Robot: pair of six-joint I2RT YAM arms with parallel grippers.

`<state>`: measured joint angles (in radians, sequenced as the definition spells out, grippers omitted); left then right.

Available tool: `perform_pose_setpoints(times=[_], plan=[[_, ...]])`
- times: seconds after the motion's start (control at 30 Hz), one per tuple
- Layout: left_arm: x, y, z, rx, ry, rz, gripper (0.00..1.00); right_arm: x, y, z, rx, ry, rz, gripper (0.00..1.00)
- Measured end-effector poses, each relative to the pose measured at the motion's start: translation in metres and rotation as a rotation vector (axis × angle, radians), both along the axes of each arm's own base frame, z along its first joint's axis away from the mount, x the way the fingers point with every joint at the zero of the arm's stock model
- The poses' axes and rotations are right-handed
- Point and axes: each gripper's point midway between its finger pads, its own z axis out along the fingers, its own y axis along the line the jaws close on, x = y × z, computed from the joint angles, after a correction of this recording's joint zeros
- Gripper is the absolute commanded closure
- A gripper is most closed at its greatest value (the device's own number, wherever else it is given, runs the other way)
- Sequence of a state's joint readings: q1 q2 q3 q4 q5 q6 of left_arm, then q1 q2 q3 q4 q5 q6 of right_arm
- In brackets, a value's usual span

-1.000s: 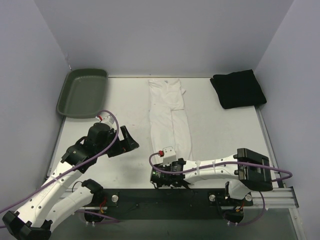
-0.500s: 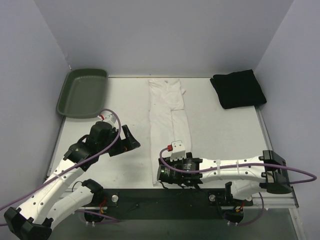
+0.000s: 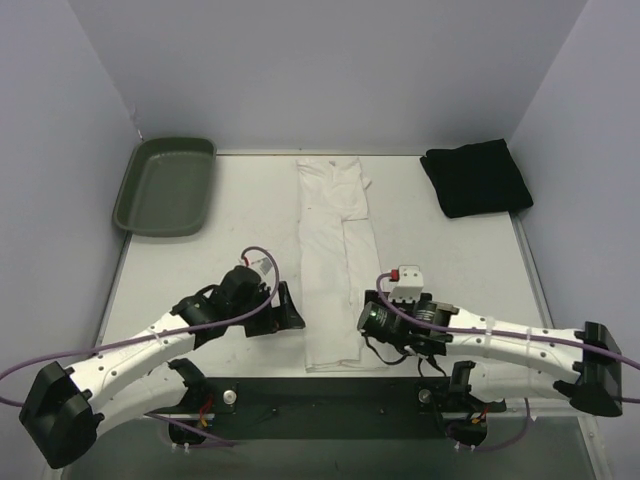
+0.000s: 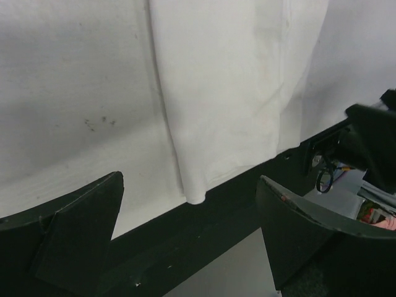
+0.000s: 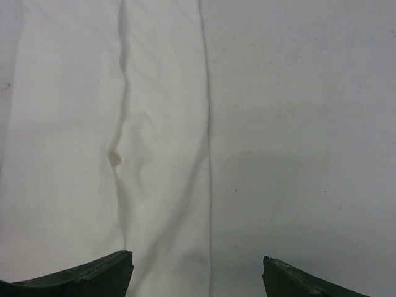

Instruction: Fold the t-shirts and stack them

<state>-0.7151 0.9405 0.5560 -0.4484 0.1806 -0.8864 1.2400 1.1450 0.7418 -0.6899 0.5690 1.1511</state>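
Note:
The white t-shirt (image 3: 338, 260) lies folded into a long narrow strip down the middle of the table, its near end at the front edge. The black t-shirt (image 3: 476, 178) sits folded at the back right. My left gripper (image 3: 293, 315) is open just left of the strip's near end; in the left wrist view the white t-shirt's (image 4: 229, 93) near corner lies between and beyond the open left gripper (image 4: 192, 238). My right gripper (image 3: 368, 322) is open at the strip's right side; in the right wrist view the right gripper (image 5: 198, 281) straddles the white t-shirt's (image 5: 161, 142) right edge.
A dark green tray (image 3: 165, 185) sits at the back left corner. Grey walls close in the table on three sides. The black mounting rail (image 3: 330, 392) runs along the front edge, right under the shirt's near end.
My left gripper came right and toward the front, up to the strip's left edge. My right arm swung from the strip's near left corner across to its right side. Both stayed open.

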Motion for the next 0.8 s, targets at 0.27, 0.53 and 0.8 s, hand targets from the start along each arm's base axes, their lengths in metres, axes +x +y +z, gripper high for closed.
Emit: perform_pose_setpoints(times=[0.27, 0.53, 0.8], plan=[[-0.062, -0.031, -0.029, -0.052, 0.076, -0.116, 0.03, 0.008, -0.021, 0.017, 0.122, -0.036, -0.078, 0.14], [-0.075, -0.034, -0.051, -0.090, 0.126, -0.061, 0.06, -0.001, -0.029, -0.003, 0.074, 0.014, -0.078, 0.15], [-0.067, -0.054, -0.053, -0.159, 0.135, -0.033, 0.14, -0.003, -0.033, -0.010, 0.067, 0.024, -0.081, 0.15]])
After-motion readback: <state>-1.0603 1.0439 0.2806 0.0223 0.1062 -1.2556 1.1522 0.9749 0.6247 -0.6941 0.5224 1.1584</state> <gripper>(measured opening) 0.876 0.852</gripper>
